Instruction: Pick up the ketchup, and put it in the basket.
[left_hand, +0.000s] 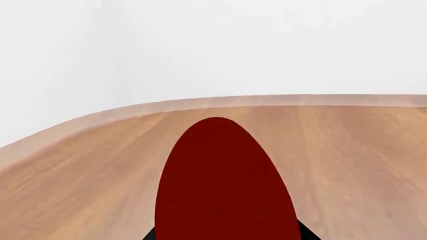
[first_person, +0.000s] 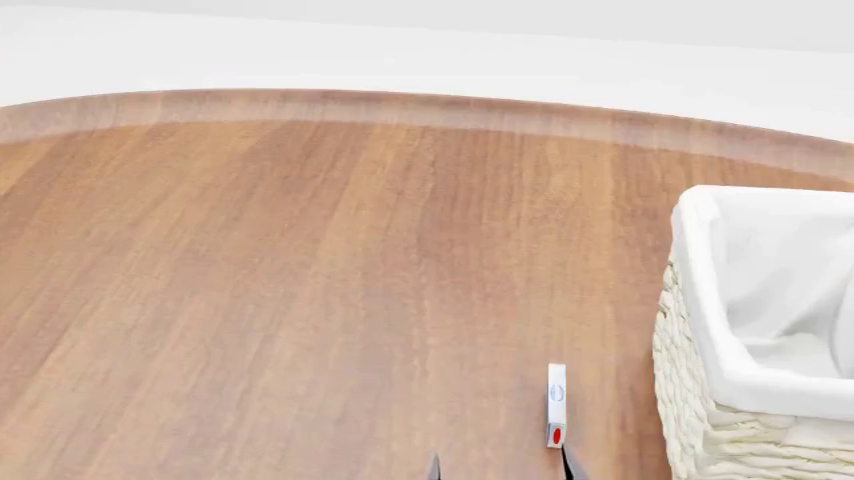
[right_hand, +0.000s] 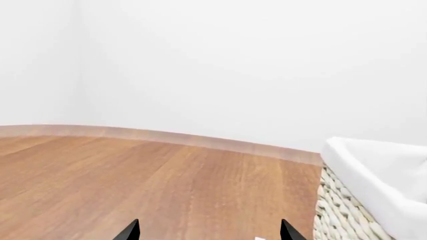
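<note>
In the left wrist view a dark red rounded body (left_hand: 223, 185), the ketchup by its look, fills the space between my left gripper's (left_hand: 227, 236) black fingertips (left_hand: 150, 235). They press against its two sides. Its cap and label are hidden. The left gripper is out of the head view. The basket (first_person: 694, 300), cream wicker with a white liner, stands at the right edge of the head view and shows in the right wrist view (right_hand: 373, 170). My right gripper (right_hand: 210, 235) is open and empty. Its tips show at the head view's bottom edge (first_person: 501, 468), left of the basket.
The wooden table's (first_person: 267, 280) curved far edge (first_person: 400, 105) runs along a white wall. A small white piece with a red spot (first_person: 555, 405) sits just ahead of my right gripper, close to the basket's wicker side. No cans are in view.
</note>
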